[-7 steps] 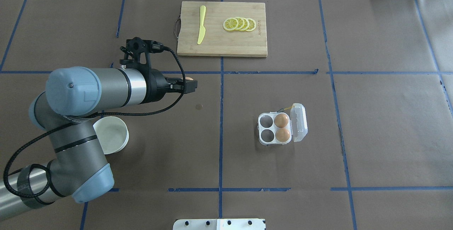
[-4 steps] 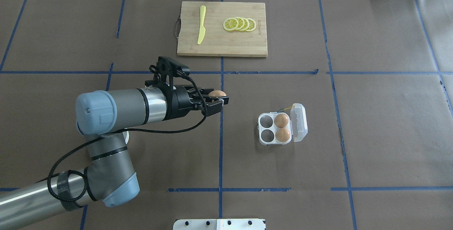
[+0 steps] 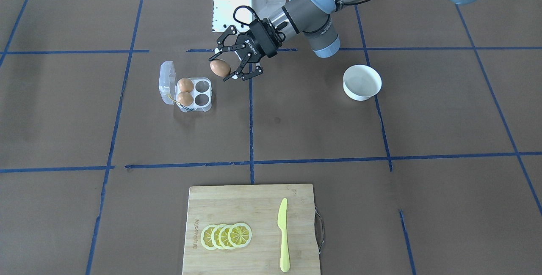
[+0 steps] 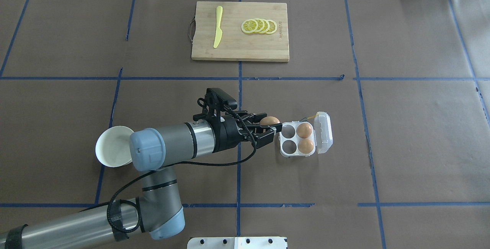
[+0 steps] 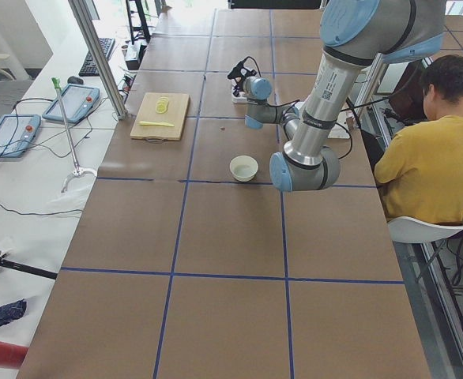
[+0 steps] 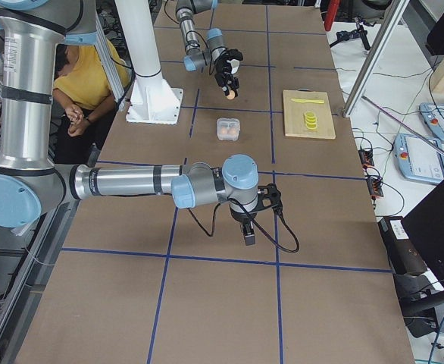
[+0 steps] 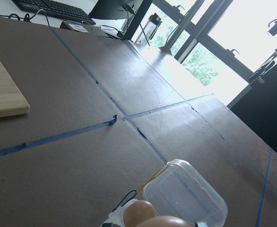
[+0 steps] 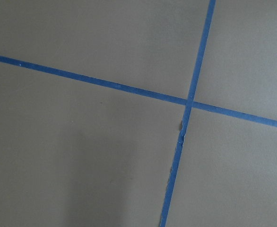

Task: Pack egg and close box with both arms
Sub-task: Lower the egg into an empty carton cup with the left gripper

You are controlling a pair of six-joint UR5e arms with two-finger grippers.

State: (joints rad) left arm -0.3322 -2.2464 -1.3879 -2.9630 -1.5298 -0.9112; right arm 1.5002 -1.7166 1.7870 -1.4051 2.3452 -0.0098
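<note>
My left gripper (image 4: 271, 125) is shut on a brown egg (image 4: 270, 120) and holds it in the air just left of the box (image 4: 289, 147). The box is a clear four-cell carton with its lid (image 4: 323, 132) open to the right. Two brown eggs (image 4: 305, 130) fill the cells next to the lid; the two cells nearer my gripper are empty. The front-facing view shows the held egg (image 3: 220, 68) up and right of the box (image 3: 204, 97). The left wrist view shows the egg (image 7: 169, 221) at the bottom edge before the lid (image 7: 183, 194). My right gripper (image 6: 248, 231) hangs low over bare table, far from the box; I cannot tell whether it is open or shut.
A white bowl (image 4: 113, 145) stands left of my left forearm. A wooden cutting board (image 4: 245, 49) at the far middle holds a yellow knife (image 4: 217, 30) and lemon slices (image 4: 259, 26). A person in yellow (image 5: 429, 166) sits beside the table.
My left arm has swung to the right and nearer, carrying the egg from the table's left-middle to right beside the box. The box and its eggs have not moved.
</note>
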